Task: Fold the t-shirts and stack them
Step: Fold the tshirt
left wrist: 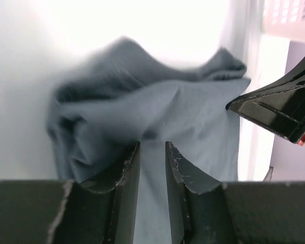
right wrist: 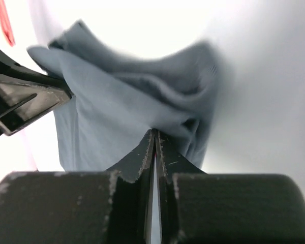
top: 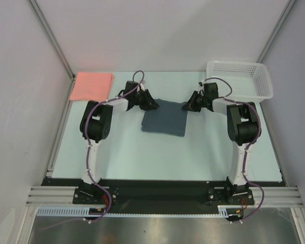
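The dark slate blue-grey t-shirt lies folded in a rough rectangle at the table's middle. My left gripper is at its far left corner; in the left wrist view its jaws stand a little apart, with rumpled cloth showing between and beyond them. My right gripper is at the far right corner, and its fingers are pinched shut on a bunched edge of the shirt. The salmon-pink t-shirt lies as a folded rectangle at the far left corner.
A white plastic mesh basket stands at the far right, just behind the right arm. Walls close in the table on the left, back and right. Each wrist view shows the other gripper across the shirt: the right one, the left one.
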